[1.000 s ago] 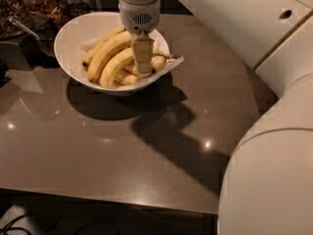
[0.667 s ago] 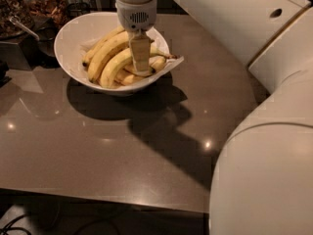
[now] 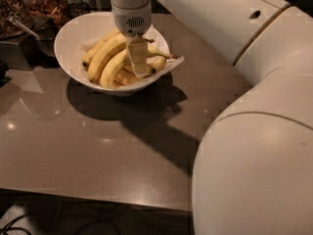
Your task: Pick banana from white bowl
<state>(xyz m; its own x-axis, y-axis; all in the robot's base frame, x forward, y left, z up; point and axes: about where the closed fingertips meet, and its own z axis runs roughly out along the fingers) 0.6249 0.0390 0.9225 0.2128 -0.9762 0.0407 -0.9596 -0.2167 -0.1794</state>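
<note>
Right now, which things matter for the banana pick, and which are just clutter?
Job: banana, curved, long-stemmed; white bowl; gripper, down among the fruit in the bowl.
Lying about: other bananas; paper liner; snack containers behind; table.

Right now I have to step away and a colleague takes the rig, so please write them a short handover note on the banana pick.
Gripper: low inside the white bowl, tip among the fruit, right next to the curved banana with the thin stem.
Things: that banana lies in the bowl with the other bananas on white paper; the bowl stands on the table.
Done: gripper is at the bowl.
Left: secure the banana and lift it clear.
</note>
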